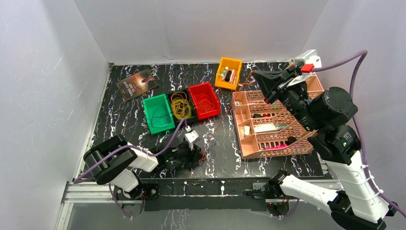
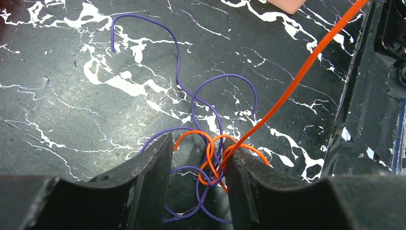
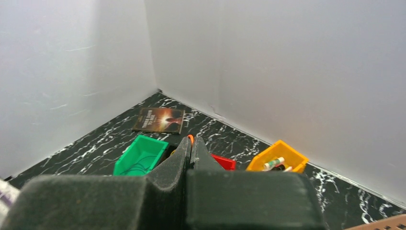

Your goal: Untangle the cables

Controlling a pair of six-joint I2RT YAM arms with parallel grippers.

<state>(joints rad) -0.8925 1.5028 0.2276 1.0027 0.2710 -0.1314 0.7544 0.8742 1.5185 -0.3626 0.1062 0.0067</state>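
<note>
Your left gripper (image 2: 197,149) sits low over the black marbled table (image 2: 62,96), fingers (image 2: 148,177) spread and clamping nothing. The cables (image 2: 210,165) lie on the table right between those fingers. A purple cable (image 2: 177,57) winds in loose curves away from the gripper, and an orange cable (image 2: 297,81) loops through it in a small knot, touching the inner edge of one finger. From that knot one orange strand runs straight and taut up out of the wrist view. Your right gripper (image 3: 190,143) is raised above the far end of the pink basket (image 1: 249,143), fingers pressed together, with a speck of orange pinched at their tip. In the top view a green bin (image 1: 152,120), a black bin holding yellow loops (image 1: 180,106) and a red bin (image 1: 210,91) stand in a row behind the left gripper. An orange bin (image 1: 221,72) and a dark booklet (image 1: 138,84) lie further back.
</note>
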